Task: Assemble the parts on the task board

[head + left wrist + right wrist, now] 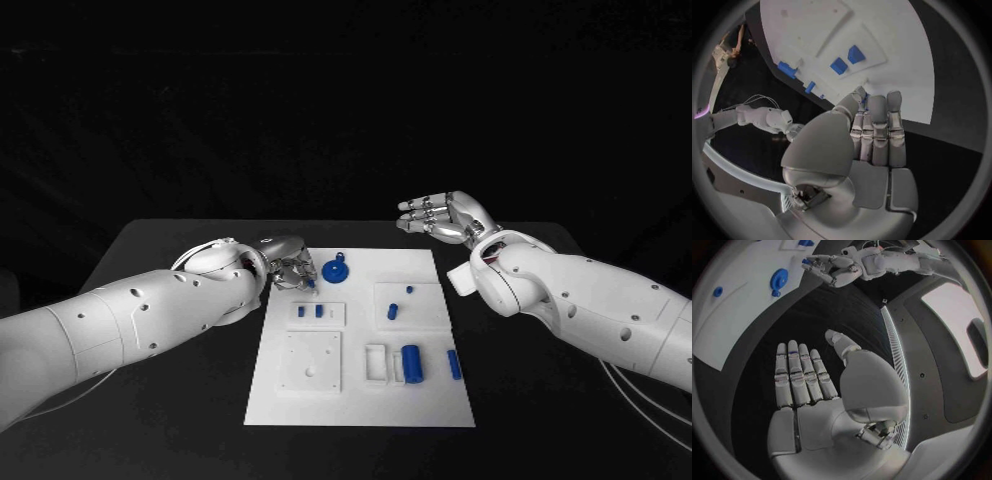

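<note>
The white task board (361, 400) lies in the middle of the table. My left hand (289, 262) hovers over its far left corner and pinches a small blue part (806, 261) at its fingertips, beside a round blue part (335, 272). Two small blue pieces (310, 312) stand in a block just nearer on the board, and they also show ahead of the left hand's fingers (873, 107) as blue pieces (847, 60). My right hand (447, 215) hangs above the board's far right corner, palm flat and fingers extended side by side, holding nothing. The right hand (811, 385) also fills the middle of the right wrist view.
A white block (408, 302) with two small blue pieces sits on the board's right half. Nearer me lie a blue cylinder (413, 362), a slim blue bar (454, 364) and a flat white plate (313, 362). Black table (173, 400) surrounds the board.
</note>
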Robot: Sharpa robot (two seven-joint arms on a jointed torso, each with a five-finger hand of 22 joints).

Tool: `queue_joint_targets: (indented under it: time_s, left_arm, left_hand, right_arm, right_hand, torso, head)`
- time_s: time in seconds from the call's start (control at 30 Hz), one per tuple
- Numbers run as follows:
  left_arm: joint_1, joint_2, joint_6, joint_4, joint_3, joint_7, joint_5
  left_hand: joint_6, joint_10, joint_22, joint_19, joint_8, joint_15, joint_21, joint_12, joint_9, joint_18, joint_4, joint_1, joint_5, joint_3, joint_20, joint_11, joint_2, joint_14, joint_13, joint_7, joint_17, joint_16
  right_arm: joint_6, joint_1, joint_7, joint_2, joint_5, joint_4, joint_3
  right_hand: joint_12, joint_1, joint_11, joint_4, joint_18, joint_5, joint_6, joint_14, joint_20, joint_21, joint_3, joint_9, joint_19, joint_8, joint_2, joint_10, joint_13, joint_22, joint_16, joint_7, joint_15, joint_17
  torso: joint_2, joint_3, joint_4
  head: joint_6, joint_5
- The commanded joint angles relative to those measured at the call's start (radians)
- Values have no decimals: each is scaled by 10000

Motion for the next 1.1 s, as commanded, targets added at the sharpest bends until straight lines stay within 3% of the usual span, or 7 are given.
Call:
queue_joint_targets:
  time_s: [0.03, 0.53, 1.1]
  left_arm:
    - [-27, 64, 64, -44, -16, 107, -251]
    - [-134, 170, 84, -141, -131, 136, -377]
    - [-173, 290, 71, -244, -159, 126, -453]
  left_hand:
    - [60, 2, 210, -5, 52, 20, -1, 2, 9, 115, -5, 38, -34, -48, 5, 12, 64, 23, -6, -1, -11, -35]
    - [48, -3, 211, -14, 51, 22, -3, 3, 8, 114, -8, 48, -39, -60, 7, 15, 62, 13, -5, 1, -18, -50]
    - [-2, -35, 214, -16, 51, 31, 15, 2, 7, 127, -26, 66, -34, -44, 14, 31, 67, 13, -6, 16, -30, -71]
  right_arm:
    - [153, -2, 99, 8, -100, 8, 6]
    - [160, -4, 105, 26, -106, -8, 6]
    - [156, -7, 116, 34, -115, -7, 6]
  right_hand:
    - [-35, -86, -26, -23, -7, 64, 56, -69, -3, 6, 32, -7, -39, -51, -15, -55, -13, -11, -52, -2, 11, -15]
    - [-35, -90, -25, -43, -5, 87, 62, -73, -3, 6, 15, -7, -41, -51, 7, -56, -13, -11, -53, -2, 13, -15]
    - [-35, -94, -25, -57, -5, 91, 69, -73, -3, 7, 36, -6, -40, -49, 14, -56, -13, -11, -52, -3, 12, -15]
  torso:
    - [2, 1, -4]
    - [-14, -10, 15]
    - [-3, -4, 4]
  head:
    - [-16, -28]
    - [-47, -58]
    - [-18, -89]
